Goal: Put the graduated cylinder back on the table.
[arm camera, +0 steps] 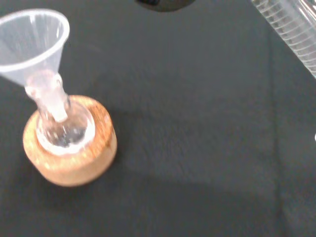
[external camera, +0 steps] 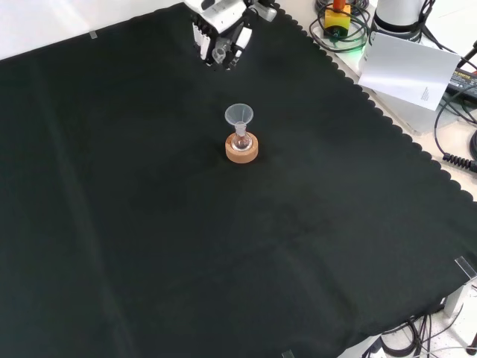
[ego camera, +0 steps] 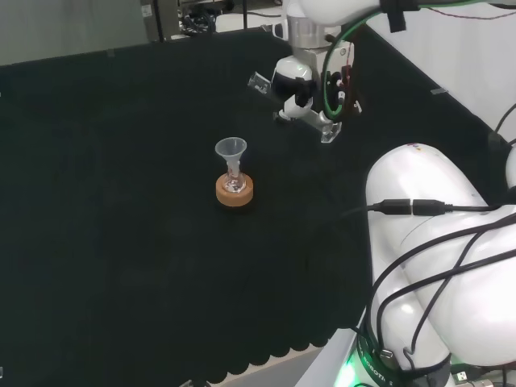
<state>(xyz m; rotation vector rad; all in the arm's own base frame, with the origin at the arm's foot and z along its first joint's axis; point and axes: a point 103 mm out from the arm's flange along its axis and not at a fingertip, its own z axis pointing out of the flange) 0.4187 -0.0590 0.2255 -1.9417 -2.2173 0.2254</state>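
The hand (ego camera: 300, 90) hangs above the black cloth, to the right of and beyond the flask in the head view. Its fingers are curled round a clear graduated cylinder (ego camera: 261, 82), held tilted, with one end sticking out to the left. Seen from the front, the hand (external camera: 221, 33) is at the top edge with the cylinder (external camera: 220, 54) between its fingers. The cylinder's ribbed, marked wall (arm camera: 291, 29) crosses a corner of the wrist view. A clear funnel (ego camera: 230, 149) sits in a small round flask (arm camera: 64, 131) on a cork ring (ego camera: 235, 193).
The arm's white links (ego camera: 443, 266) with black cables stand at the head view's right. In the front view the cloth's scalloped edge (external camera: 387, 123) runs down the right, with a white sheet (external camera: 406, 67) and cables beyond it.
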